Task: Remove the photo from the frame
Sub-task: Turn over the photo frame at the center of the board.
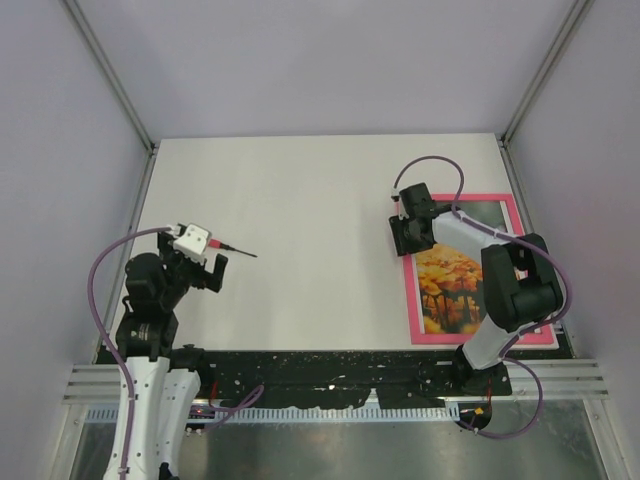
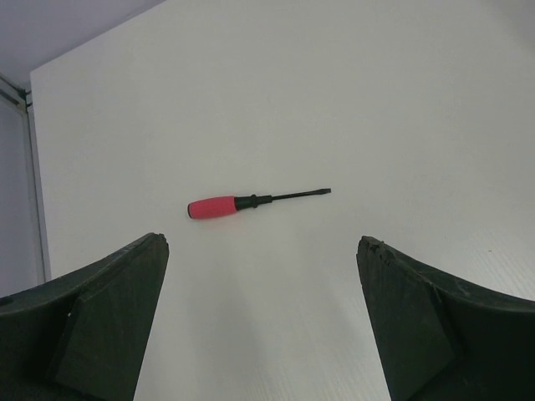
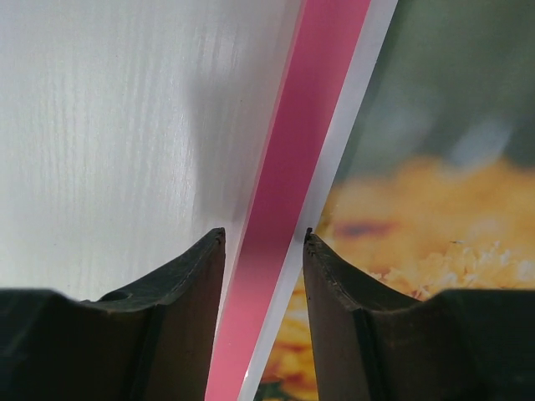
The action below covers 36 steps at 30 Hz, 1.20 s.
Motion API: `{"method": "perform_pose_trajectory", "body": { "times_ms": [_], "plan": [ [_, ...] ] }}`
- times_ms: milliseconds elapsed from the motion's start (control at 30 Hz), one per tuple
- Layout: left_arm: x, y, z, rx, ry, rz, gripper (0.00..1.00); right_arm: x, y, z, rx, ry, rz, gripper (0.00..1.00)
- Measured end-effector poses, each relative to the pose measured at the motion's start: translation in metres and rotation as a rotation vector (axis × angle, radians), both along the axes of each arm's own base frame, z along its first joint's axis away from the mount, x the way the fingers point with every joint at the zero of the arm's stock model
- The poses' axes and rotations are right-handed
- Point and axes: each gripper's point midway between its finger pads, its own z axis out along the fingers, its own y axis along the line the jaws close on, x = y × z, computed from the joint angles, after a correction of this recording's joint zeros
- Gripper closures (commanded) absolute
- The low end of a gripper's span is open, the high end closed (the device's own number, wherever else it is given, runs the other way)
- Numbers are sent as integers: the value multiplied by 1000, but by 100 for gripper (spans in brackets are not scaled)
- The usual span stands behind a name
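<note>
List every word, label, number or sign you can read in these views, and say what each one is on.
None: no readable text shows in any view.
The screwdriver has a plain pink-red handle with no brand visible.
The photo shows only flowers, with no caption.
The frame is bare pink.

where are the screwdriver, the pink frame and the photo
screwdriver [image 2: 259, 200], left wrist view, black collar next to the handle
frame [image 3: 305, 125], right wrist view, pink left rail
photo [image 1: 445, 285], top external view, orange flowers
</note>
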Motion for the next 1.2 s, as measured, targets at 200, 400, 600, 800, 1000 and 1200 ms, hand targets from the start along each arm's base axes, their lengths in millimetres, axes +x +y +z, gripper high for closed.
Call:
{"method": "perform_pose_trajectory", "body": {
  "times_ms": [200,400,600,800,1000,1200],
  "plan": [
    [-1,3,1,0,-10,11,0,-2,0,-7,-3,22,-11,67],
    [-2,0,2,-7,-13,-6,0,-1,1,-8,6,37,-23,72],
    [-2,-2,1,-11,-12,-20,0,-1,2,-9,-4,76,-31,91],
    [-2,-4,2,-13,-16,-27,0,-1,4,-9,-4,110,-31,92],
    [-1,-7,0,-25,-1,-41,0,1,21,-7,65,155,4,92],
    [10,-23,-3,-79,57,-99,1,-11,45,-4,181,217,86,92]
  ]
}}
